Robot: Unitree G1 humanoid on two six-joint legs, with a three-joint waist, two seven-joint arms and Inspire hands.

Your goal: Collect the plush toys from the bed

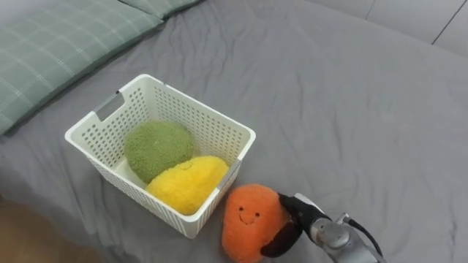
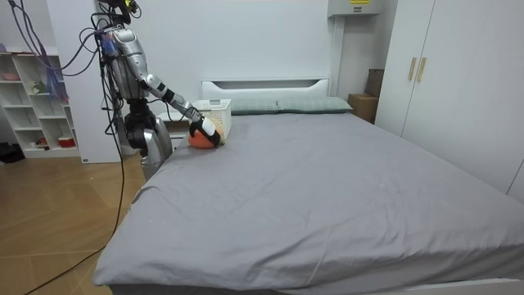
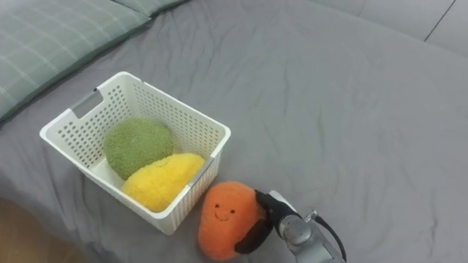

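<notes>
An orange plush toy (image 1: 249,219) with a smiling face stands on the grey bed, just outside the near right corner of a white perforated basket (image 1: 95,124). My right hand (image 1: 287,223) comes in from the lower right with its dark fingers and thumb curled round the orange toy's right side. Inside the basket lie a green plush toy (image 1: 157,147) and a yellow plush toy (image 1: 187,183). In the room view I stand at the side of the bed by its head, my right hand (image 2: 205,129) on the orange toy (image 2: 196,139) beside the basket (image 2: 215,115).
The grey bedspread (image 1: 351,109) stretches wide to the right and far side. Green checked pillows (image 1: 51,51) lie at the upper left. The bed's edge and wooden floor (image 1: 22,237) run along the lower left. White wardrobes (image 2: 442,65) stand beyond the bed.
</notes>
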